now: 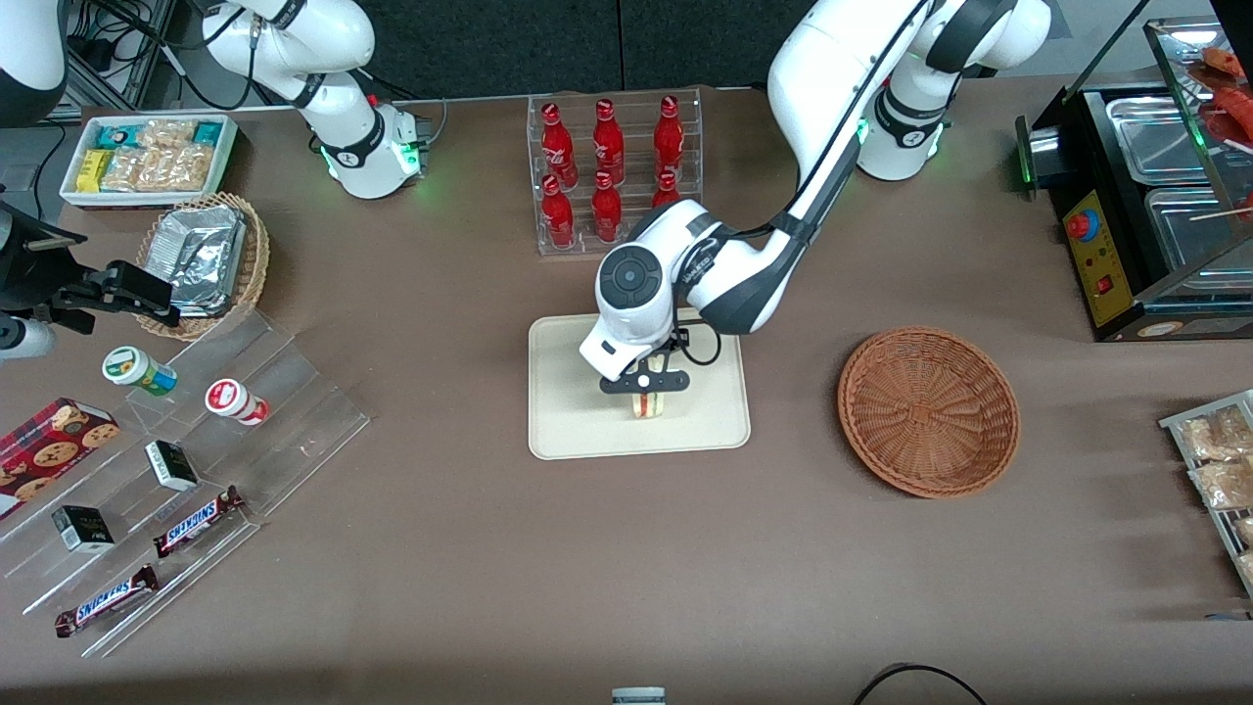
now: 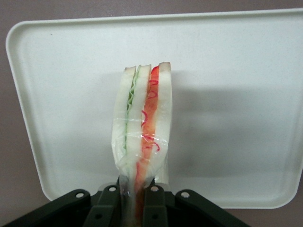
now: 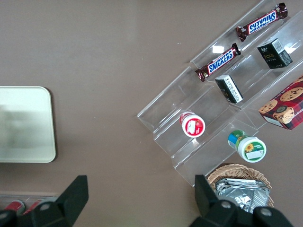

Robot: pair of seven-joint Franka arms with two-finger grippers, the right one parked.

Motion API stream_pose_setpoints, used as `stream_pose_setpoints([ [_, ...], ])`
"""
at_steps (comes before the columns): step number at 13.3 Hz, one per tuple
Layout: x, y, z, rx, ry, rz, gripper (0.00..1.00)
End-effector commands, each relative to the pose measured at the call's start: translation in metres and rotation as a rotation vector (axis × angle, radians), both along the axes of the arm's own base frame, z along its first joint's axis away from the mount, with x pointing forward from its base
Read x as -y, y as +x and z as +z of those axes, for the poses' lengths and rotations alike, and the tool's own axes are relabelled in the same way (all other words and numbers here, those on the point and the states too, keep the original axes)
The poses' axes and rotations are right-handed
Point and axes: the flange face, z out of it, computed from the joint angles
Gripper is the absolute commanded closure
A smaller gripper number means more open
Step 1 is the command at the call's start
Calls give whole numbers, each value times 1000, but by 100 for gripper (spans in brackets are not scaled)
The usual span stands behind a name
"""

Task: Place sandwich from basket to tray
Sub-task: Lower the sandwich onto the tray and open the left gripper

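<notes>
Cream plastic is the landmark here: in the front view the tray (image 1: 568,431) lies on the brown tabletop (image 1: 626,548), and the hand (image 1: 647,396) hangs over its middle, fingers closed on the sandwich (image 1: 647,405). Whether the wedge touches the tray's floor cannot be told from this view. The reddish wicker basket (image 1: 928,411) sits beside the tray, toward the working arm's end, with nothing in it. A clear rack of red bottles (image 1: 612,171) stands farther from the camera than the tray.

In the left wrist view the sandwich (image 2: 144,127) stands on edge (green and red-orange layers showing, wrap crinkled) over the tray (image 2: 236,71), pinched narrowly between the dark fingers (image 2: 110,201).

In the right wrist view one end of the tray (image 3: 23,151) shows, well apart from the stepped snack display (image 3: 213,113).
</notes>
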Motion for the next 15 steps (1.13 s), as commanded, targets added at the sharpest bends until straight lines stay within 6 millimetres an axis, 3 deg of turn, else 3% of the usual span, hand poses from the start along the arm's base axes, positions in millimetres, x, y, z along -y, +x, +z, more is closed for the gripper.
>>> stream_pose_setpoints([
  [1,10,1,-8,29,21,-8,100],
  [10,17,-1,-31,45,44,12,100],
  [11,18,-1,-31,45,44,24,44],
  [12,18,-1,-29,46,43,24,0],
  [15,18,0,-24,51,38,28,0],
])
